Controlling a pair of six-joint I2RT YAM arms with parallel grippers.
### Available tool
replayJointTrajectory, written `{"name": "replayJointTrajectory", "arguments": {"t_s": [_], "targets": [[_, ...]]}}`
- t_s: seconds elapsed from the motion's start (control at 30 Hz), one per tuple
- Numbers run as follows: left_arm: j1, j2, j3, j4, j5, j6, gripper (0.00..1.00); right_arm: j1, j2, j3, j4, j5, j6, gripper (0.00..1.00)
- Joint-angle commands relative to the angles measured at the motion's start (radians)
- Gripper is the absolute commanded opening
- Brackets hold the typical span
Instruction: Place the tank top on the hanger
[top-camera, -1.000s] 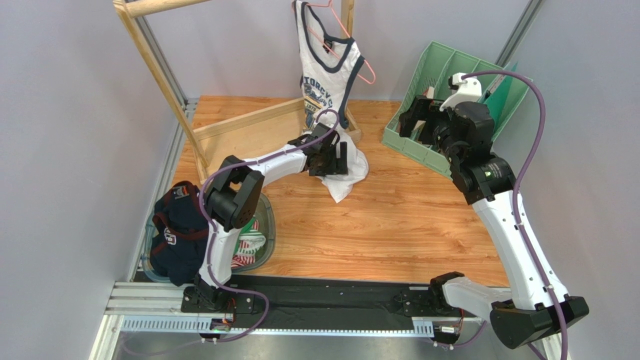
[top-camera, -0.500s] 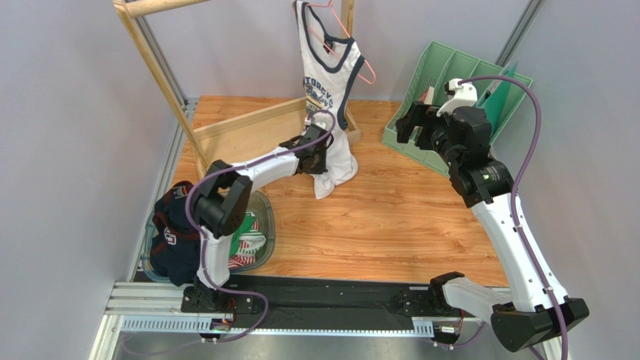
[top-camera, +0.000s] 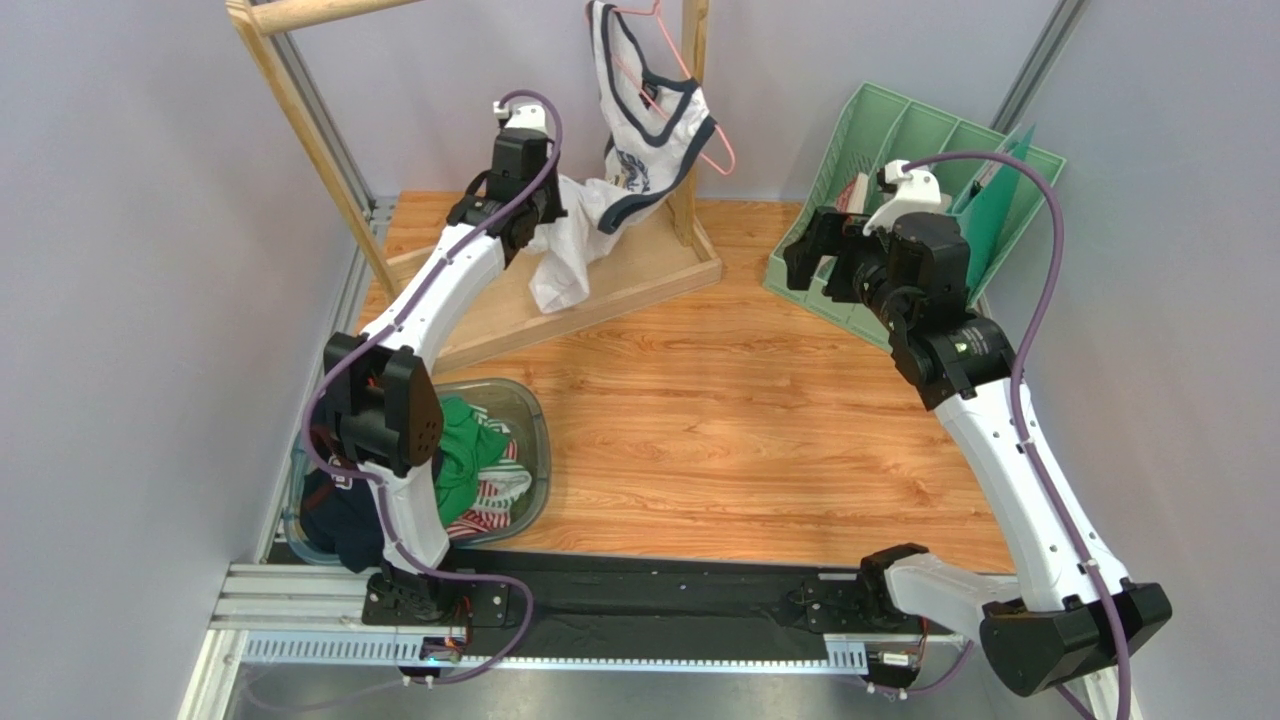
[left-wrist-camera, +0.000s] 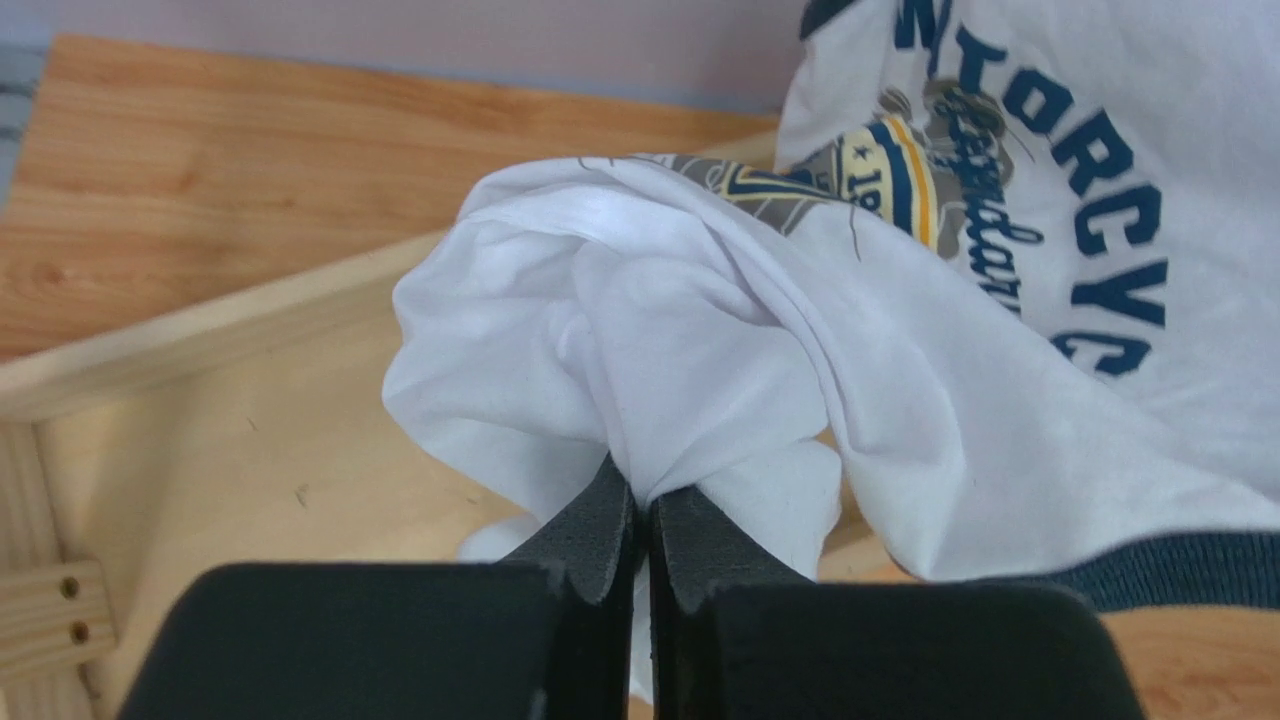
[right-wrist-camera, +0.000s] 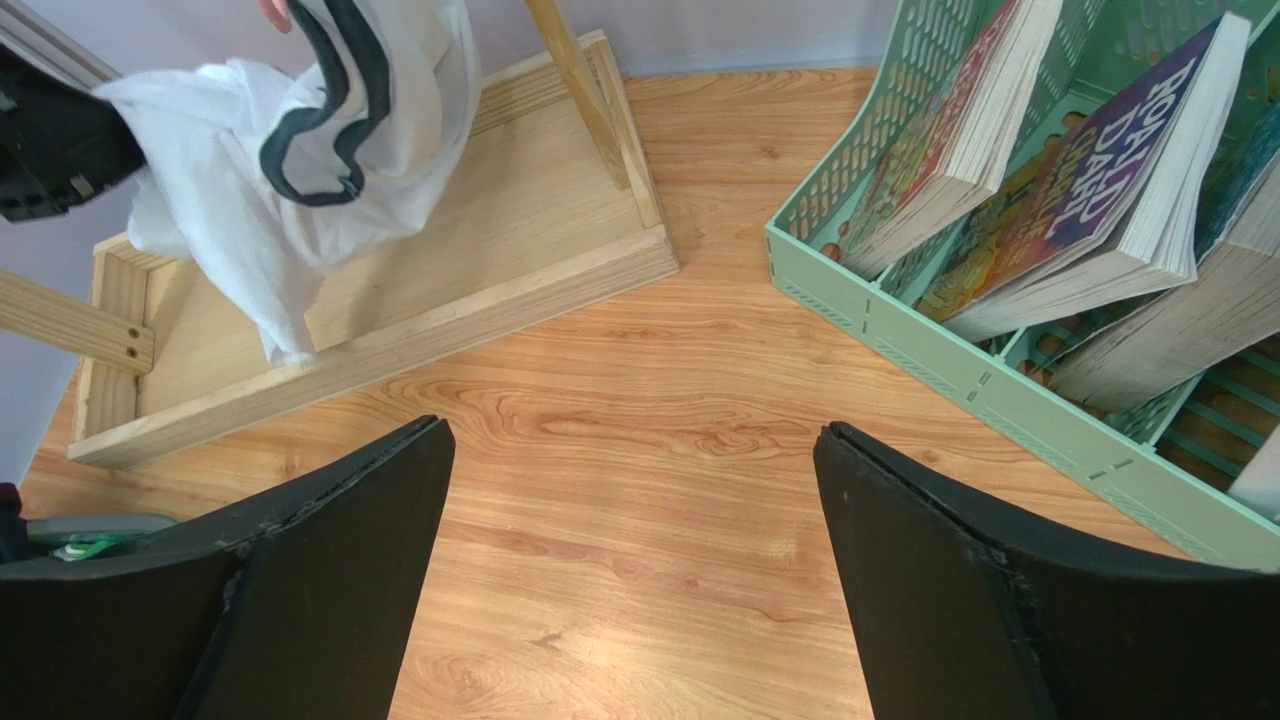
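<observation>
The white tank top (top-camera: 649, 132) with navy trim hangs by its upper part on the pink wire hanger (top-camera: 721, 144) at the rack's upright post. Its lower half is drawn out to the left, above the rack's base. My left gripper (top-camera: 550, 219) is shut on a bunched fold of that white cloth (left-wrist-camera: 661, 360), and its fingertips (left-wrist-camera: 609, 518) pinch the fabric tight. The navy lettering (left-wrist-camera: 1082, 225) shows to the right of the fold. My right gripper (right-wrist-camera: 631, 495) stands wide open over bare table, well right of the tank top (right-wrist-camera: 226, 195), with nothing between its fingers.
The wooden rack frame (top-camera: 301, 105) and its base board (right-wrist-camera: 451, 300) fill the back left. A green file holder (right-wrist-camera: 962, 360) with books stands at the back right. A basin (top-camera: 529, 428) with a green garment and a dark navy garment (top-camera: 338, 510) sits at the near left.
My left gripper shut on the tank top's lower part and carried it up and back to the left, lifting the cloth off the table. The right arm has hardly moved.
</observation>
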Motion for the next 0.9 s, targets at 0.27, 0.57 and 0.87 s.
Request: {"name": "replayJointTrajectory", "arguments": {"t_s": [0.27, 0.57, 0.87], "targets": [[0.023, 0.172, 0.115, -0.054, -0.030, 0.131, 0.12, -0.004, 0.017, -0.009, 0.047, -0.009, 0.005, 0.97], [0.026, -0.041, -0.140, -0.003, 0.167, 0.043, 0.99, -0.002, 0.009, -0.032, 0.040, -0.011, 0.003, 0.97], [0.026, -0.370, -0.427, 0.032, 0.221, 0.039, 0.99, -0.002, -0.043, -0.119, 0.054, -0.027, -0.011, 0.98]]}}
